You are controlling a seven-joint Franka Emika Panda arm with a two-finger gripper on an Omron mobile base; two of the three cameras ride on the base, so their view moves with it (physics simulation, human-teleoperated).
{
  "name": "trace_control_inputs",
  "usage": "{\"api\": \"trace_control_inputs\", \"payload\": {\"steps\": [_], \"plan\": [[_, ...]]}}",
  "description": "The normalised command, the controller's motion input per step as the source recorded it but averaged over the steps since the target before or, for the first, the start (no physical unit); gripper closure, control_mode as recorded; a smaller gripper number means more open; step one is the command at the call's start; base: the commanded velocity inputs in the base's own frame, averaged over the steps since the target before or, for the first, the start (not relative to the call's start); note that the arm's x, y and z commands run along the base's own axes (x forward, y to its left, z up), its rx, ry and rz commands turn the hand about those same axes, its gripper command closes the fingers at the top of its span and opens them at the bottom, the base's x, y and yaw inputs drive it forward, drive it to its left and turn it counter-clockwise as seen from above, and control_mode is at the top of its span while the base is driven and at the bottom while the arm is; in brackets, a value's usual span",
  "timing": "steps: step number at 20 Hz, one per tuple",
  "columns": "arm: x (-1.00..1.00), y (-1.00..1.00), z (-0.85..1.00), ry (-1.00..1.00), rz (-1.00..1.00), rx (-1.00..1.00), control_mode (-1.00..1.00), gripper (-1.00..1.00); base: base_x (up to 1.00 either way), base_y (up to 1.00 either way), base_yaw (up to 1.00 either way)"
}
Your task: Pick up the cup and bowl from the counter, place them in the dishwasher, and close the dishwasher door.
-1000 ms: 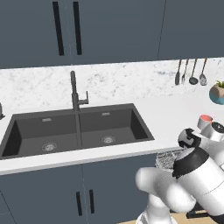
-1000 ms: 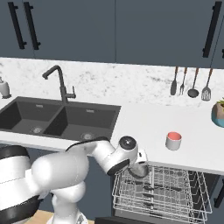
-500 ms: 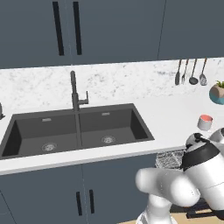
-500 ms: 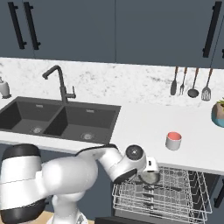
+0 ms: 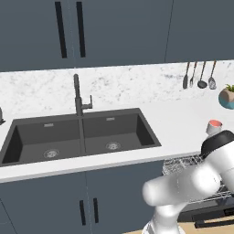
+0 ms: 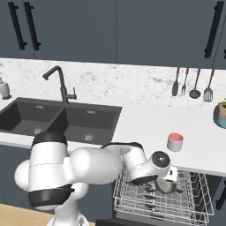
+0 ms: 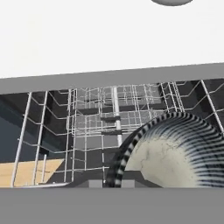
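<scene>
While the cup (image 6: pixel 175 142) waits on the counter (image 6: pixel 145 123), the bowl (image 7: pixel 168 151) sits over the dishwasher rack (image 6: pixel 159 201) at the gripper (image 6: pixel 167 185), grip unclear; door unclosed.

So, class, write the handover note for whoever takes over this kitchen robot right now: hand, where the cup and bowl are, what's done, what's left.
Hand: low over the dishwasher rack; whether it is open or shut cannot be told.
Bowl: striped, right at the hand, over the pulled-out rack; grip not visible.
Cup: upright on the counter, above the dishwasher, untouched.
Done: bowl brought to the rack.
Left: confirm the bowl is seated, fetch the cup, put it in the rack, close the door.
</scene>
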Motion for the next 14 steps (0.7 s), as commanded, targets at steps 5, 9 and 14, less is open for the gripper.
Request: {"api": "trace_control_inputs", "payload": {"steps": [5, 9, 14], "plan": [[0.0, -0.11, -0.11, 0.05, -0.01, 0.07, -1.0, 1.0, 0.0, 0.0, 0.0], [0.0, 0.0, -0.23, 0.07, 0.0, 0.02, -1.0, 1.0, 0.0, 0.0, 0.0], [0.0, 0.0, -0.47, 0.08, 0.0, 0.01, -1.0, 1.0, 0.0, 0.0, 0.0]]}}
